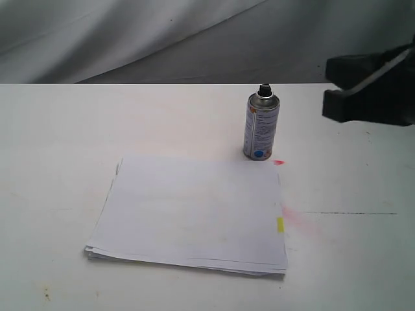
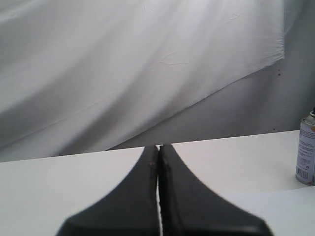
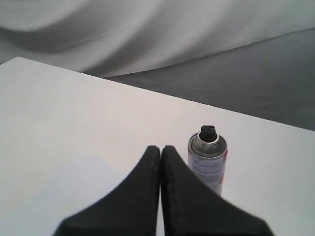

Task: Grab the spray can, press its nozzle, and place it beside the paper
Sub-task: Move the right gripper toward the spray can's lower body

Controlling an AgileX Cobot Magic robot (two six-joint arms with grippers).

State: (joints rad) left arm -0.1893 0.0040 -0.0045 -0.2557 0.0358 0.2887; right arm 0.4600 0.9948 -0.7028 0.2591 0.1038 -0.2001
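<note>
The spray can [image 1: 261, 127] stands upright on the white table, just past the far right corner of the paper [image 1: 191, 210]. Its black nozzle [image 1: 264, 89] sits on the silver top, and a blue dot shows near the base. A yellow tab [image 1: 280, 225] marks the paper's right edge. My right gripper [image 3: 160, 147] is shut and empty, hovering above the table with the can [image 3: 209, 164] still well away from its fingers; in the exterior view the right gripper [image 1: 334, 94] is to the can's right. My left gripper [image 2: 158, 146] is shut on nothing, far from the can [image 2: 307, 153], and hidden from the exterior view.
Pink stains [image 1: 279, 162] mark the table [image 1: 58, 149] beside the can and near the paper's tab. A thin dark line [image 1: 350, 213] runs across the table at right. A draped white cloth [image 1: 117, 32] hangs behind the table's far edge.
</note>
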